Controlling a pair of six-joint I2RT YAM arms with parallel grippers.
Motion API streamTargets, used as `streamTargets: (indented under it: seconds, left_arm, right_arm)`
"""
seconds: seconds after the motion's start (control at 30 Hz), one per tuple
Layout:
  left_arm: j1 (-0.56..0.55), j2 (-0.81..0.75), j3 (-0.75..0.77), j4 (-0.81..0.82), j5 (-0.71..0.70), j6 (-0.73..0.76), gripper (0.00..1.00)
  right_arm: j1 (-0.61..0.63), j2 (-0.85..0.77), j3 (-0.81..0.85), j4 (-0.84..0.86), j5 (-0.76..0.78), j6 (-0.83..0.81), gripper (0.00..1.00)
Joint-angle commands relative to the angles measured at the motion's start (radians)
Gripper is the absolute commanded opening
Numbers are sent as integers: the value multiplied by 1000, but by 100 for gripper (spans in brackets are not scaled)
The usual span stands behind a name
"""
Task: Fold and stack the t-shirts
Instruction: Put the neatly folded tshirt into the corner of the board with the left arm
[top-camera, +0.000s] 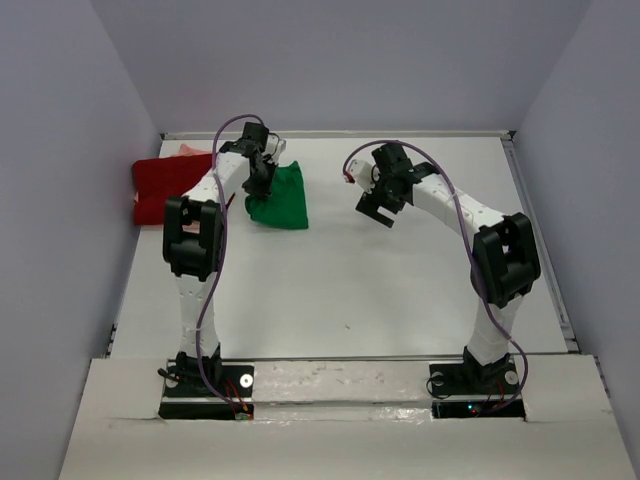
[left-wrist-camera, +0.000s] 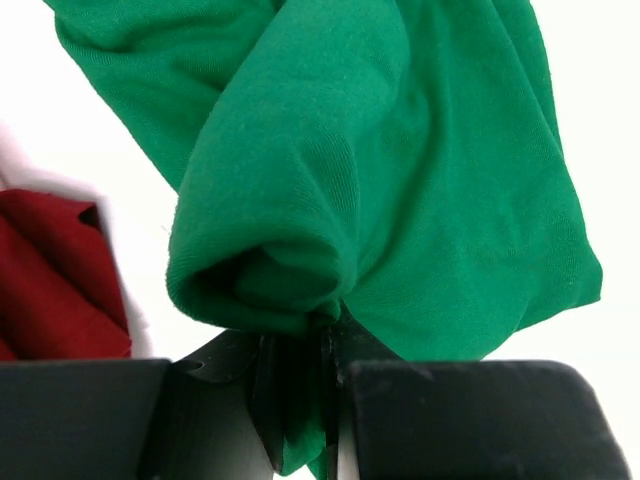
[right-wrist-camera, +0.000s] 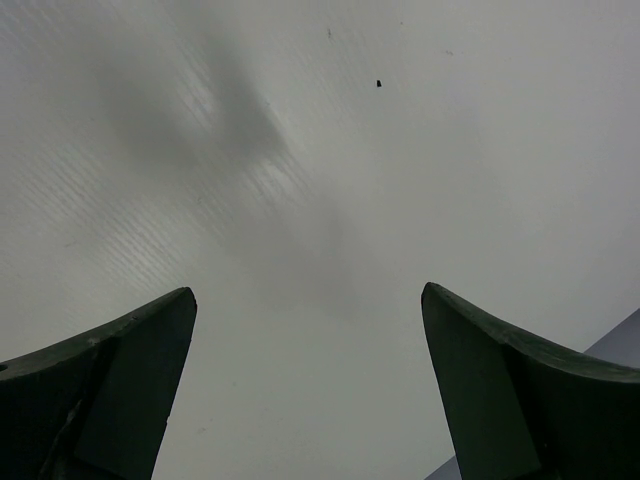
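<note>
Left hand (left-wrist-camera: 298, 365) pinches the bunched green t-shirt (left-wrist-camera: 400, 200); right hand (right-wrist-camera: 308, 300) spread wide above the table (right-wrist-camera: 300, 120).

Top view: only a sliver of pink shirt (top-camera: 190, 150) shows past red shirt (top-camera: 165, 185); left arm (top-camera: 215, 188) covers part of the pile.
Left wrist: green shirt (left-wrist-camera: 400, 180) cut off at top edge, red shirt cropped at left.
Right wrist: dark speck (right-wrist-camera: 379, 83) on table (right-wrist-camera: 300, 200), too small to identify.

Pale grey walls (top-camera: 330, 60) enclose a white table (top-camera: 380, 290) (evenly lit, faintly streaked).
</note>
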Motion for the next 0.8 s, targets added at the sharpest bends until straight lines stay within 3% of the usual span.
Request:
streamTargets:
  seconds: [0.0,0.33,0.77]
  left_arm:
    - [-1,-77,15,-31,-63,41,0]
    - [46,-14,159,-137,-63,97,0]
    - [173,-61,173,-179,-148,167,0]
  right_arm:
    - [4,-34,0,17,-24,17,100]
    - [4,-40,-38,14,-13,21,100]
    - [4,-22,-32,7,-27,43,100]
